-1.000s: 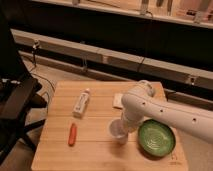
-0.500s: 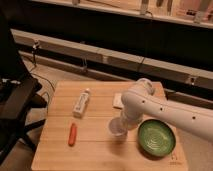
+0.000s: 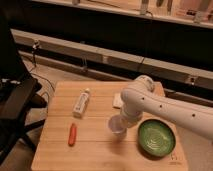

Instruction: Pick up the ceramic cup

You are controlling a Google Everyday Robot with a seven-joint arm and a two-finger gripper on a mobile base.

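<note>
The ceramic cup (image 3: pixel 117 125) is small, white and round, and sits near the middle of the wooden table (image 3: pixel 95 150), just left of the green ribbed bowl (image 3: pixel 156 137). My white arm (image 3: pixel 165 107) reaches in from the right and bends down over the cup. My gripper (image 3: pixel 123 121) is at the cup's right side, mostly hidden under the arm, and is shut on the cup. The cup seems slightly above the tabletop, with a shadow beneath it.
A white tube-like bottle (image 3: pixel 81 103) lies at the table's back left and an orange-red carrot-like object (image 3: pixel 73 134) at the front left. A pale flat item (image 3: pixel 118 100) lies behind the arm. A dark chair (image 3: pixel 15 107) stands to the left.
The cup has shifted slightly upward in the view together with the arm's end. The bowl, bottle and orange object have stayed put.
</note>
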